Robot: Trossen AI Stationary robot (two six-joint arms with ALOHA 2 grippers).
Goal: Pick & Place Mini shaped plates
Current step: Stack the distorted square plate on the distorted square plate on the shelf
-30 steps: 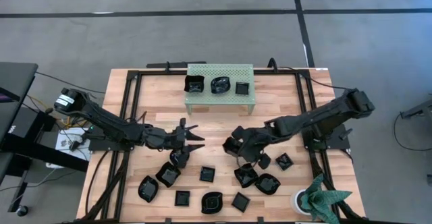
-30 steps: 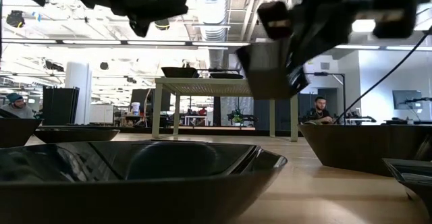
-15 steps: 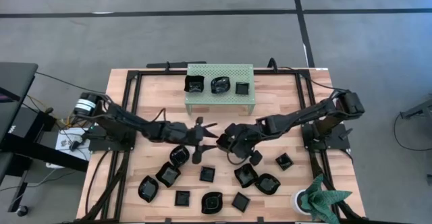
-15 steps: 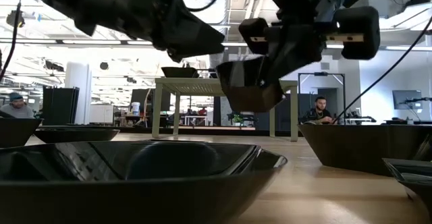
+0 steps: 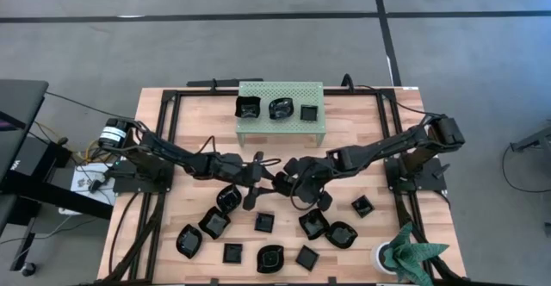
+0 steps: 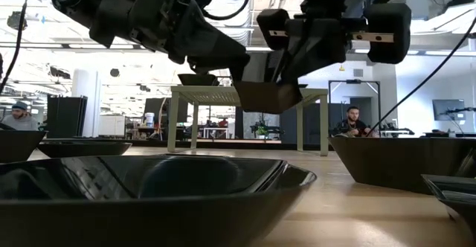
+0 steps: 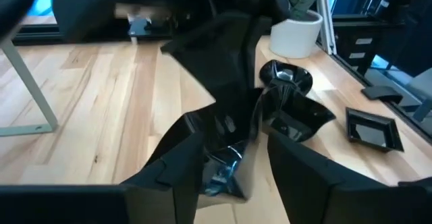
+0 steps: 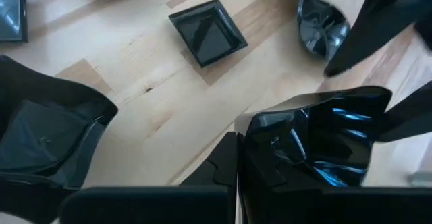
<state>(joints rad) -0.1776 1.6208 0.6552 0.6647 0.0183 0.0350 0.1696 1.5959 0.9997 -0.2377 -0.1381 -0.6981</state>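
Observation:
My right gripper (image 5: pixel 294 179) is shut on a glossy black mini plate (image 8: pixel 324 143) and holds it above the middle of the table. My left gripper (image 5: pixel 270 179) is open and reaches in from the table's left, with one finger on either side of that plate (image 7: pixel 226 158). Three mini plates (image 5: pixel 281 108) sit on top of the pale green perforated rack (image 5: pixel 258 133) at the far side. Several more mini plates (image 5: pixel 269 257) lie flat on the wood near the front edge. My right gripper pinches the plate by the rim on its own side (image 8: pixel 260 140) between its two fingers. It comes slanting down from the table's right. The plate (image 6: pixel 268 94) is lifted clear of the table and sticks out tilted toward the left gripper. My left gripper: whether its fingers (image 7: pixel 177 162) touch the plate cannot be told.
A white pot with a green plant (image 5: pixel 405 251) stands at the front right corner. Dark frame rails (image 5: pixel 164 148) run along the table's left and right sides. People sit in the room behind the table (image 6: pixel 355 120).
My left gripper has swung toward the table's middle and sunk a little, has opened wider, and now brackets the held plate. My right gripper has carried the plate a little toward the left, and the plate has tipped.

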